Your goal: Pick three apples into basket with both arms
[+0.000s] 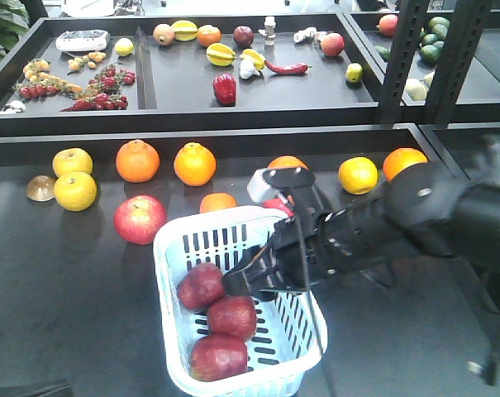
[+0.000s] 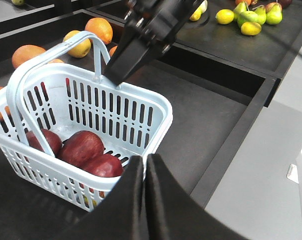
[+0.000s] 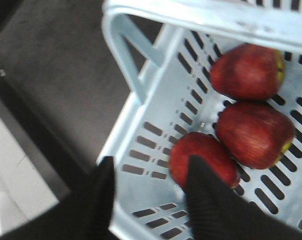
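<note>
On the dark shelf top, among oranges point(image 1: 137, 160) and other fruit, the basket point(image 1: 177, 265) holds all three apples point(image 1: 231, 318) in a row. My right gripper point(image 3: 146, 187) hangs inside it with fingers spread, one pad touching the nearest apple point(image 3: 200, 155). My left gripper point(image 2: 145, 172), fingers pressed together on nothing, hovers just outside the rim.

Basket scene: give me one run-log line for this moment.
apples: three in basket | right gripper: open over basket | left gripper: shut, empty

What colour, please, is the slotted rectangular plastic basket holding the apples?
Pale blue-white basket, clearest in the left wrist view.
</note>
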Motion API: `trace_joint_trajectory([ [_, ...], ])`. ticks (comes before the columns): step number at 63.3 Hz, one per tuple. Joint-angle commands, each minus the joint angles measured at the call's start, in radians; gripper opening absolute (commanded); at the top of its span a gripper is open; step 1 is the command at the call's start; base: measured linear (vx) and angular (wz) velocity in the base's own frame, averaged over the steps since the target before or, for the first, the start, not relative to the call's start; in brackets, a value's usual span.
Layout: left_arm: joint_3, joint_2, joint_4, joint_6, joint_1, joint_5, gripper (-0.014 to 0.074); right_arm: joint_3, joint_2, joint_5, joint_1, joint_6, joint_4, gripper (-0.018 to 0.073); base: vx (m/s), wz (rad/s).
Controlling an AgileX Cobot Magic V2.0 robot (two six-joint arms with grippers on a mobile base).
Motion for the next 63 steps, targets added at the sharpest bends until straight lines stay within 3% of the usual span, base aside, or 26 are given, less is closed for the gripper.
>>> trace_joint_trajectory([
  [1, -0.027, 0.009, -0.04, -0.006, -0.003, -0.034, -0.0006, -0.027, -0.108, 0.052, 0.0, -0.045, 0.018, 0.0004, 0.0, 0.0],
  [12, -0.027, 0.009, -0.04, -0.006, -0.003, -0.034, -0.0006, -0.027, -0.262, 0.154, 0.0, -0.031, -0.055, -0.0007, 0.0, 0.0],
  [21, -0.027, 0.009, -0.04, -0.006, -0.003, -0.034, -0.0006, 0.001, -0.401, 0.207, 0.0, 0.063, -0.195, -0.0005, 0.0, 0.0],
  [28, -0.027, 0.009, -0.04, -0.006, -0.003, -0.034, -0.0006, 0.117, -0.536, 0.138, 0.0, 0.137, -0.303, -0.0005, 0.0, 0.0],
  [47, -0.027, 0.009, -0.04, -0.006, -0.003, -0.038, -0.0006, 0.596, -0.866, -0.228, 0.0, 0.312, -0.533, -0.0005, 0.0, 0.0],
  [63, -0.027, 0.009, -0.04, -0.006, -0.003, -0.038, -0.0006, 0.694, -0.961, -0.258, 0.0, 0.328, -0.541, -0.0005, 0.0, 0.0],
])
